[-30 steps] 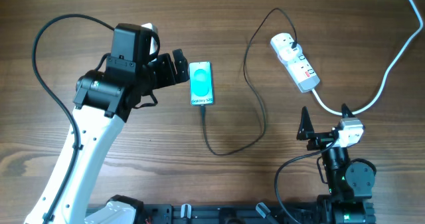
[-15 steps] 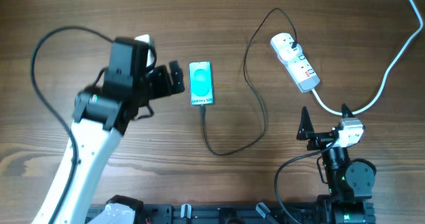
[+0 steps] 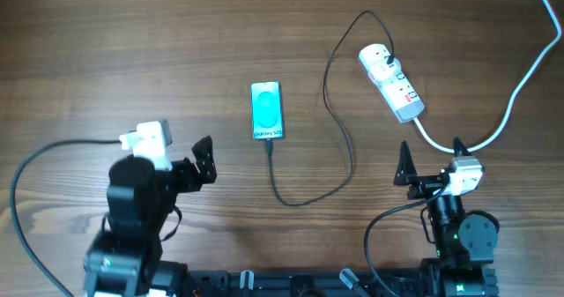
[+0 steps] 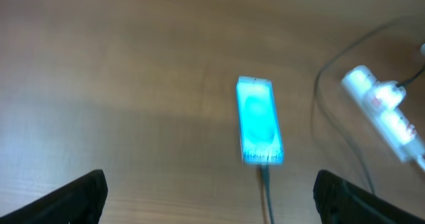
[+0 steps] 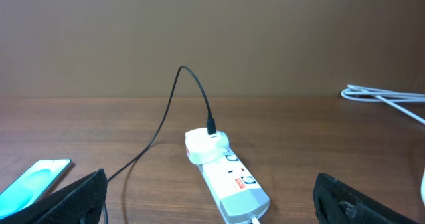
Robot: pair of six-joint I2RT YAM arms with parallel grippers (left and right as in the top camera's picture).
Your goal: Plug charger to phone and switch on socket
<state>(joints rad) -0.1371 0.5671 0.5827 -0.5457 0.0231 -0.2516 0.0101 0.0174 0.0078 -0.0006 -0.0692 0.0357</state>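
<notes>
Roughly: the plugging part looks done, but I can't confirm the switch.

- Lower left of the overhead: left gripper [image 3: 199, 163] has its jaws spread wide and holds nothing. It is well apart from the phone, over bare table [image 3: 106, 50].
- Centre: phone [image 3: 267, 110] lies flat with its screen lit teal and long axis running top to bottom of the frame.
- Charger [image 3: 350, 160] meets the phone's bottom edge, loops down and right, climbs to the top of the frame and drops into the socket's upper end. I judge both ends plugged in.
- Upper right: socket [image 3: 393, 84] lies diagonally with a white adapter in its upper outlet and the black cable plugged into that.
- Lower right: right gripper [image 3: 431, 160] is also spread wide and empty, parked below the socket and not touching it.

What's left, in my judgement, is pressing the switch if it is off. The lit screen alone doesn't prove charging.

Hard to make out:
- The left wrist view is motion-blurred. The connector at the phone is a smear, so I can't tell if it is fully seated.
- The red switch marks [image 3: 407, 92] are too small in every view to read on or off.
- The white cord [image 5: 364, 93] runs out of the frame at the right, so its far end is unseen.
- Both wrist views show only the fingertips at the bottom corners.
</notes>
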